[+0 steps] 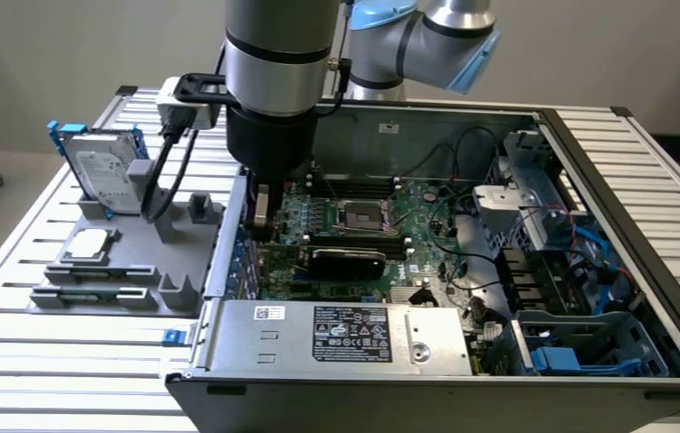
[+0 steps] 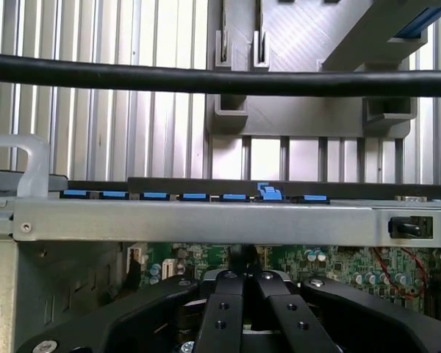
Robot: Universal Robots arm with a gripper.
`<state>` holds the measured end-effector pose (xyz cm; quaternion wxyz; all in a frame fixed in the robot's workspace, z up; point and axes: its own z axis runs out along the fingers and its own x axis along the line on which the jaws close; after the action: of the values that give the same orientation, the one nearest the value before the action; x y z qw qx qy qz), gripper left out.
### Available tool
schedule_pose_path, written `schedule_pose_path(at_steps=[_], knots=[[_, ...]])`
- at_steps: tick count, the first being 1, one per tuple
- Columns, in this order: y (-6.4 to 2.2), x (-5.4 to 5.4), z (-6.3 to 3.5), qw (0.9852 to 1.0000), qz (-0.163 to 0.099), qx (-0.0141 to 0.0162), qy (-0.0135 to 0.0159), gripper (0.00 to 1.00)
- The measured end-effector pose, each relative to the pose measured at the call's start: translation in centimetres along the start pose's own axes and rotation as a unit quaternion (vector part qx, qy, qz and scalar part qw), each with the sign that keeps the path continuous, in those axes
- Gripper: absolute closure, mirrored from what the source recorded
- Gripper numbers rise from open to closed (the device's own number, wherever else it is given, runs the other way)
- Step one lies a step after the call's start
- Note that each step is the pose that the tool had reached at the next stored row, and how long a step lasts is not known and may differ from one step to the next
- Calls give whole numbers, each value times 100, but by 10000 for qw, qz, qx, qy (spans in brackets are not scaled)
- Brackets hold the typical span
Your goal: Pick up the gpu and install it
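Black-shrouded gpu (image 1: 346, 257) on motherboard (image 1: 418, 209) | hand (image 2: 244, 281) nearby | power-supply label (image 1: 353, 327) unreadable

You've got ribbed, satin metal slats on the desk (image 1: 40, 361), matt grey plastic on the fixture (image 1: 178, 293) beside the case (image 1: 412, 135); case walls dull sheet metal, and inside it the gpu (image 1: 346, 260) wears a smooth black plastic shroud.

Lighting, exterior view: even and diffuse, apparently from overhead, of moderate brightness.
Glare: I carried a soft sheen on the silver barrel of my arm (image 1: 271, 45); the slatted table (image 1: 40, 361) shone pale.
Shadow: the case (image 1: 436, 401) interior lay darker beneath me, deepest toward the exterior view's left.
Wrist view: the slats were bright, almost washed out; my gripper (image 2: 244, 273) and the cable (image 2: 206, 79) were near-silhouettes.
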<state>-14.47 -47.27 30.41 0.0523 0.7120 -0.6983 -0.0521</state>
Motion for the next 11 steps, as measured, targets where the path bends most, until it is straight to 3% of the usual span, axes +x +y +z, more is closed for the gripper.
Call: schedule_pose_path(at_steps=[11], knots=[[-15, -57, -2, 10000, 0, -3, 0, 89]])
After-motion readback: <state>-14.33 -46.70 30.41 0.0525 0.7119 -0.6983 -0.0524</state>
